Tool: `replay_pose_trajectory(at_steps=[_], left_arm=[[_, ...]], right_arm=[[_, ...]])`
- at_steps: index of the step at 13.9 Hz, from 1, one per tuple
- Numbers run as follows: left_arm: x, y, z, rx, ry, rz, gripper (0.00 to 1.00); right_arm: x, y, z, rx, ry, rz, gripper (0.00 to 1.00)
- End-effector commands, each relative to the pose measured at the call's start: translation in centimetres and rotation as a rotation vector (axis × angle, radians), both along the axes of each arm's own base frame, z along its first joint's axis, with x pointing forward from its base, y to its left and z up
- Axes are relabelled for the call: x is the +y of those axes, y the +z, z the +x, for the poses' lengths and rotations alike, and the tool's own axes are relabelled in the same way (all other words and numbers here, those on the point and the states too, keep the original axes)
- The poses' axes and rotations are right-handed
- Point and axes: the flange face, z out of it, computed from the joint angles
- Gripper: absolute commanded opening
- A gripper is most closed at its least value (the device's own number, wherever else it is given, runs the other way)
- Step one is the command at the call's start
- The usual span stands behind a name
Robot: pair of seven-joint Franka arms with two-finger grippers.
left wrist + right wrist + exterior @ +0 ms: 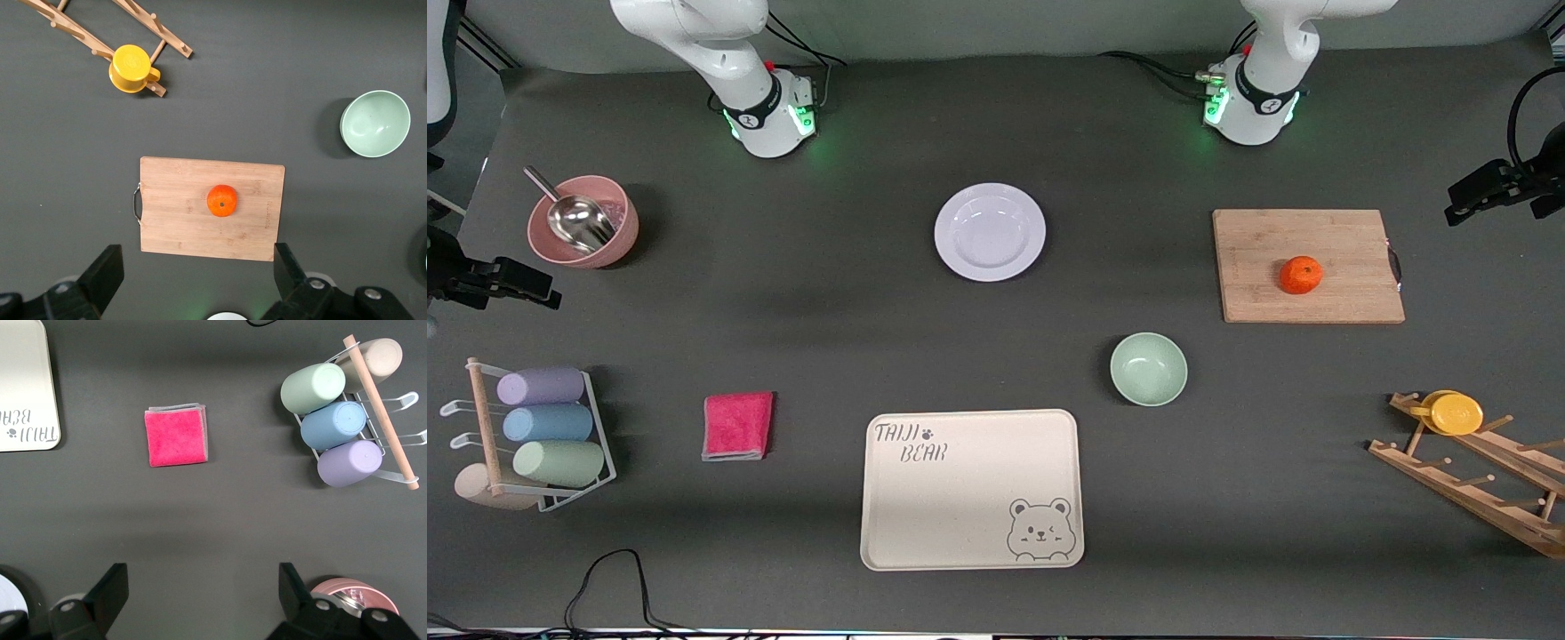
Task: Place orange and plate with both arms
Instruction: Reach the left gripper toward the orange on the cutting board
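Nothing picked up yet: my left gripper (193,283) hangs high over the board (1312,265) w/ jaws spread wide & empty, and my right gripper (200,600) is likewise spread & empty, up over bare worktop (827,302) between the pink bowl (583,221) & cloth (737,426). Orange (1301,275) sits mid-board toward the left arm's end; plate (990,232) lies mid-worktop, farther from the front cam than the tray (971,489). Next, I reckon: left heads for the board's handle edge, right stays where it is.

Front camera high, facing robots; wrist cameras look straight down.
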Motion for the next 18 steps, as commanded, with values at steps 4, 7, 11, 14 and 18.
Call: replay_pose_trajectory(at_steps=[4, 7, 11, 14, 18], left_arm=[[0.1, -0.3, -0.8, 0.025, 0.005, -0.013, 1.00], [0.5, -2.1, -1.2, 0.055, 0.009, -0.016, 1.00], [1.0, -8.9, -3.0, 0.039, 0.013, -0.026, 1.00], [2.1, -17.0, -5.2, 0.047, 0.037, -0.032, 1.00], [1.6, -26.1, -8.6, 0.042, 0.033, -0.038, 1.00]], right_arm=[[0.1, 0.3, -0.5, 0.014, -0.009, 0.002, 1.00], [0.2, 0.3, -0.5, 0.014, -0.007, 0.002, 1.00], [0.2, 0.3, -0.5, 0.016, -0.007, 0.002, 1.00], [0.1, 0.3, -0.5, 0.016, -0.009, 0.002, 1.00], [0.3, 0.2, -0.9, 0.022, -0.006, 0.004, 1.00]])
